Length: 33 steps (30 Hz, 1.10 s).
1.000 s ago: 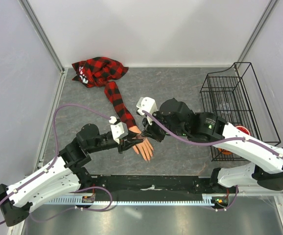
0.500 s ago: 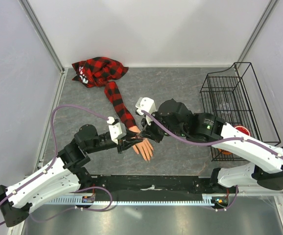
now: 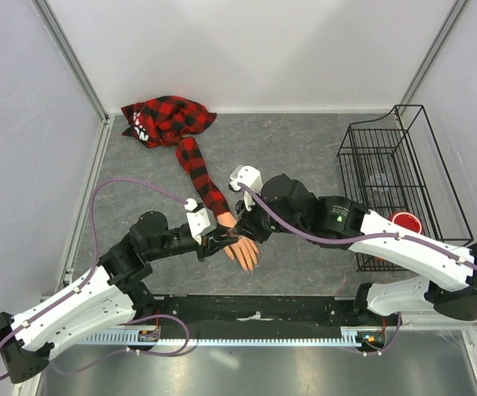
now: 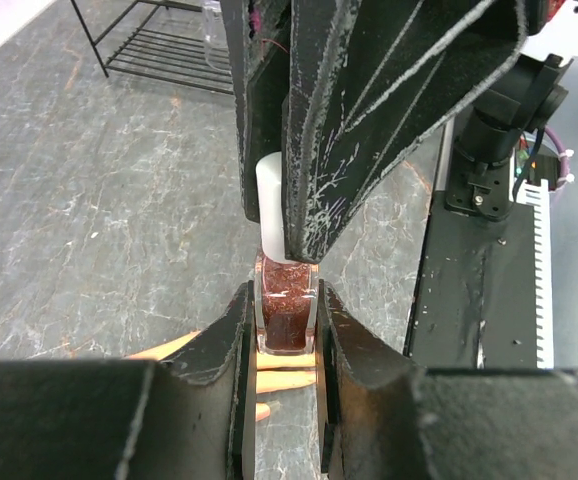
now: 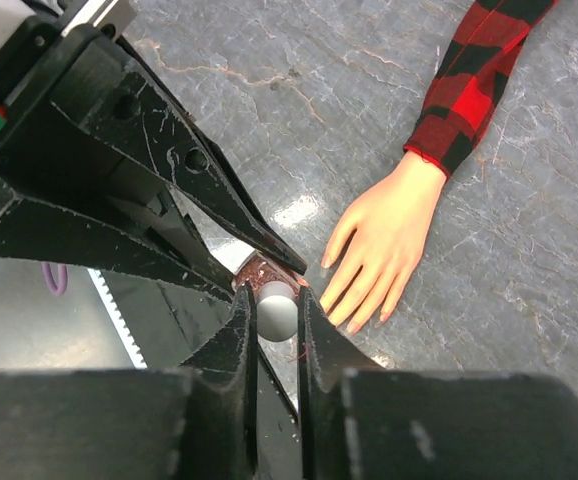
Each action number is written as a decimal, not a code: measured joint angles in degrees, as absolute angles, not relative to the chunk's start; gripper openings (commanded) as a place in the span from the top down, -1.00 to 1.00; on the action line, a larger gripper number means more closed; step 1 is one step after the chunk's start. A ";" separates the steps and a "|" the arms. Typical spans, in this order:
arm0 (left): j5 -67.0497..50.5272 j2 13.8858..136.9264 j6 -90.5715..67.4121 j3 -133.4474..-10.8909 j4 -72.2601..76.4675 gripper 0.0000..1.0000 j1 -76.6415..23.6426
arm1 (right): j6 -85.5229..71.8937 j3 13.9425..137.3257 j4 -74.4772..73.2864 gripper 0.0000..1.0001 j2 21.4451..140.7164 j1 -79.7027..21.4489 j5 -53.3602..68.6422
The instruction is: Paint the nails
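Clamping a small glass bottle of dark red glittery polish [image 4: 287, 322] by its body, the left gripper [image 4: 287, 300] has its fingers shut tight on the two sides, high above the grey marbled tabletop [image 3: 304, 140]. The right gripper [image 5: 276, 300] comes in from the opposite side, its black fingers set narrowly either side of the bottle's round white cap [image 5: 276, 310]. Whether they press on the cap I cannot tell.

The peach mannequin hand [image 5: 384, 240] lies flat beside and below the bottle, its fingers spread and pointing toward the arms' bases. Its nails [image 5: 379, 318] at the fingertips are small but can be made out. The red-and-black plaid sleeve [image 3: 201, 177] runs back from the wrist toward the far left corner.

Compared with a second ago, the right arm has leaned further left over the table, uncovering more of a red round object [image 3: 405, 221] by the black wire basket [image 3: 403, 165]. The mannequin hand and sleeve have not moved.
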<state>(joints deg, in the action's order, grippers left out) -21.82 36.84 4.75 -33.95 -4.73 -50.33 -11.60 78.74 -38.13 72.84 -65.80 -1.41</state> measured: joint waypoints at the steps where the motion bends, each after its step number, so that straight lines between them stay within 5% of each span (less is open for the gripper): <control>1: -21.58 36.84 4.75 -33.95 -4.73 0.96 -50.33 | -11.86 79.20 -38.44 0.51 73.12 -65.80 -1.56; 3: -21.47 36.84 4.75 -33.98 -4.60 0.96 -50.33 | -12.21 79.90 -39.07 0.39 73.45 -65.80 -1.93; 7: -22.13 36.88 4.73 -34.09 -3.38 0.96 -50.35 | -12.51 81.38 -41.32 -0.33 74.19 -66.00 -3.09; 14: -22.79 38.70 4.73 -35.14 -2.48 0.96 -50.39 | -11.79 83.26 -46.72 -0.67 74.04 -65.89 -6.81; 22: -25.93 38.76 4.64 -35.33 -2.39 0.96 -50.39 | -6.74 87.79 -50.89 -0.44 69.52 -65.82 0.05; 26: -32.99 40.25 3.73 -36.25 -2.20 0.97 -50.39 | -3.25 90.54 -52.01 -0.14 68.77 -65.84 6.96; 33: -40.62 41.87 2.44 -36.82 -1.65 0.97 -50.39 | 0.54 92.79 -54.63 -0.10 72.05 -65.84 12.62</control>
<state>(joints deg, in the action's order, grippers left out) -40.62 41.87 2.44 -36.82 -1.65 -50.39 0.54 92.79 -54.63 72.05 -65.84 12.62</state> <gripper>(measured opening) 0.277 0.553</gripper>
